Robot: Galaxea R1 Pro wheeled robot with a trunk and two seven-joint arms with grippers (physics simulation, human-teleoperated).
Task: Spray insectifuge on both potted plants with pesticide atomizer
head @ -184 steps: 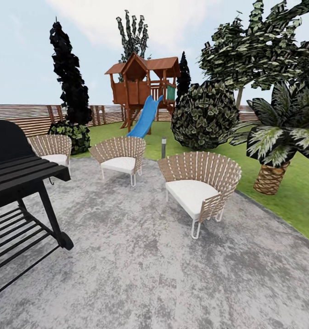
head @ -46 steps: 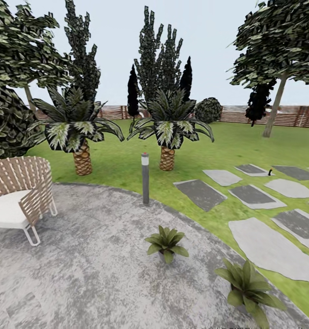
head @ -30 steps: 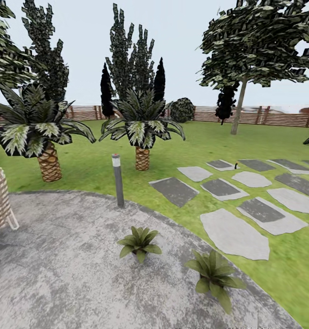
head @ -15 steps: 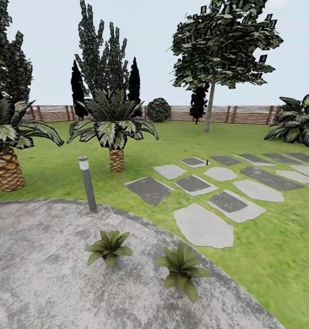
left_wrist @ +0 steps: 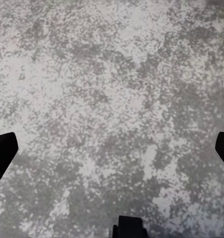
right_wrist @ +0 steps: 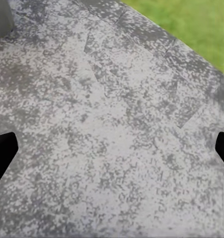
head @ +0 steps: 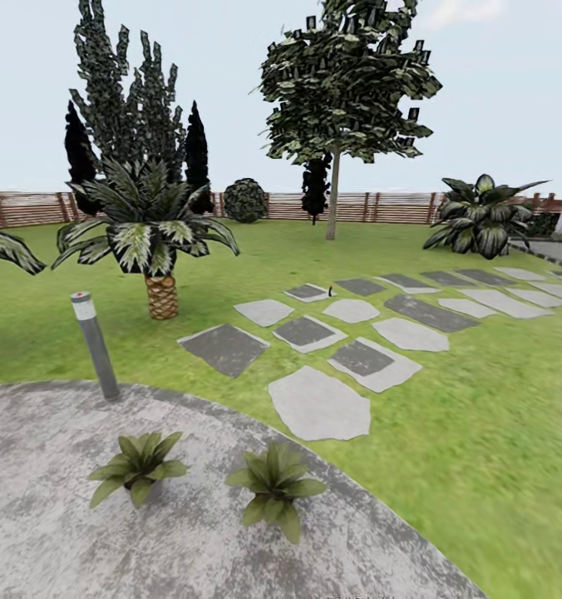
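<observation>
Far off, tiny indistinct atomizer (head: 330, 290)

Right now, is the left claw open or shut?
Open. In the left wrist view the left claw has its two dark fingertips far apart at opposite edges, with bare patio between them.

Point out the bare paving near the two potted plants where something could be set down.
Bare paving lies left of and in front of the left potted plant, back toward the bollard light. The strip between it and the right potted plant is narrow; beyond that plant the patio edge crowds in.
</observation>
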